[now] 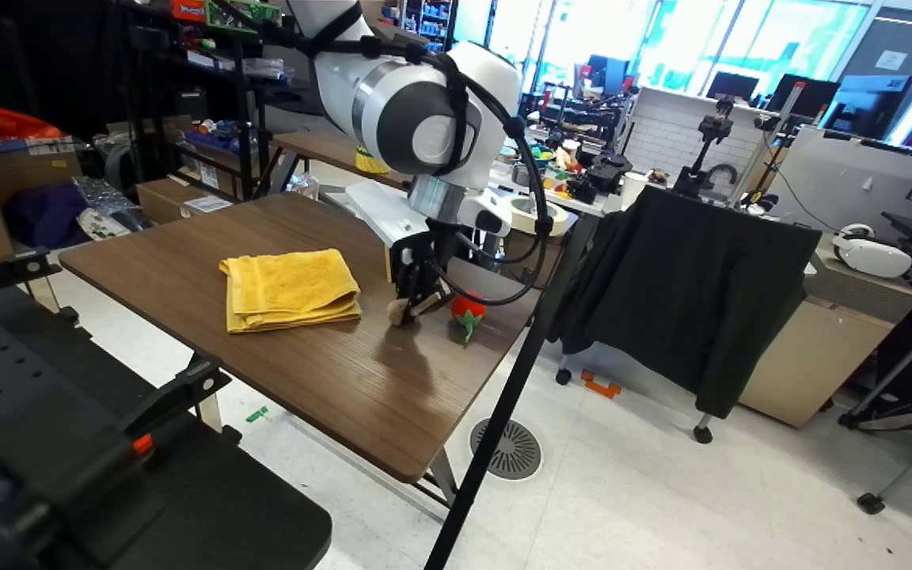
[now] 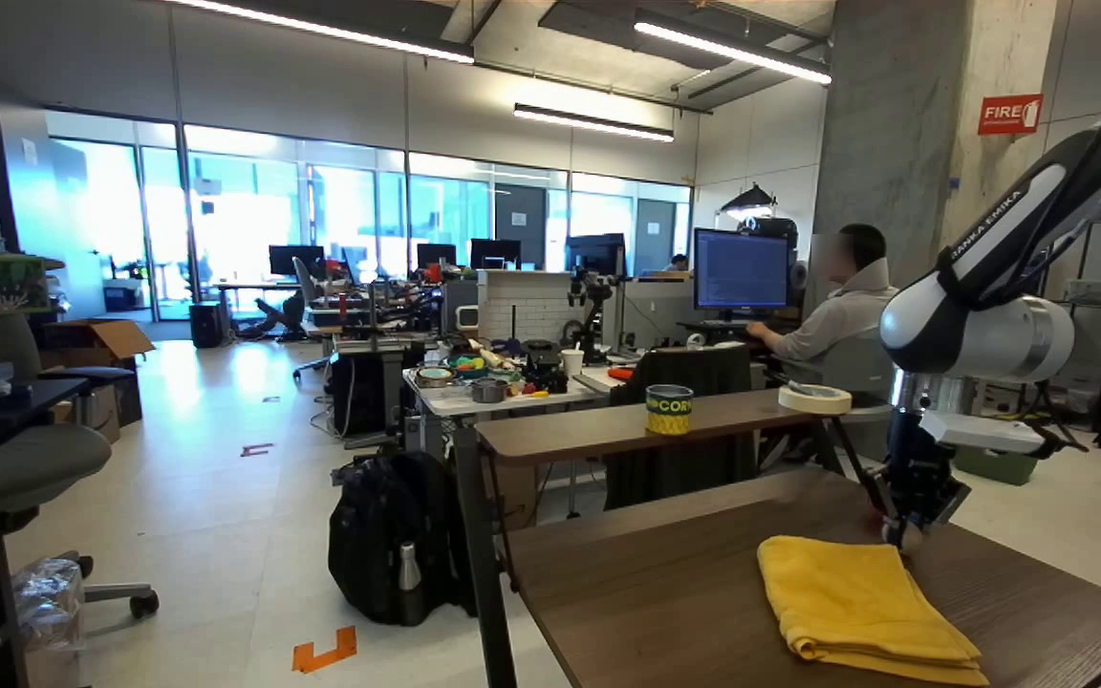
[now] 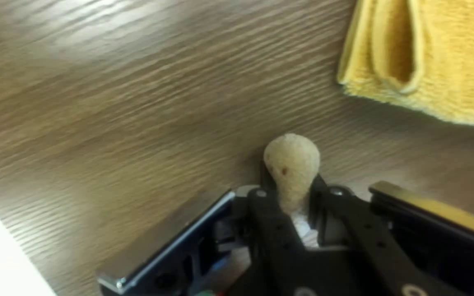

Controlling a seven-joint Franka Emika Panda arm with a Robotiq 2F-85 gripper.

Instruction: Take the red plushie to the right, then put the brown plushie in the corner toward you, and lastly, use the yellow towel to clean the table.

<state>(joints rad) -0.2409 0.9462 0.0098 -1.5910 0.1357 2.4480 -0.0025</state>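
Two fingers (image 3: 324, 198) pinch the brown plushie (image 3: 292, 158) near the towel (image 3: 447, 53); carrying it to the corner of the table (image 1: 345, 368) seems the step — so lift it straight up first, keep clear of the towel, release only once it rests. Its long axis runs out between the fingers, round end foremost, pointing past the towel's nearest corner.

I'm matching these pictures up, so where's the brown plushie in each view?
In an exterior view, the brown plushie is slightly left of centre, just below mid-height.
In an exterior view, the brown plushie is well right of centre, below mid-height.
In the wrist view, the brown plushie is a little right of centre, held in the gripper.
Shared landmark: the yellow towel, visible in all three views.
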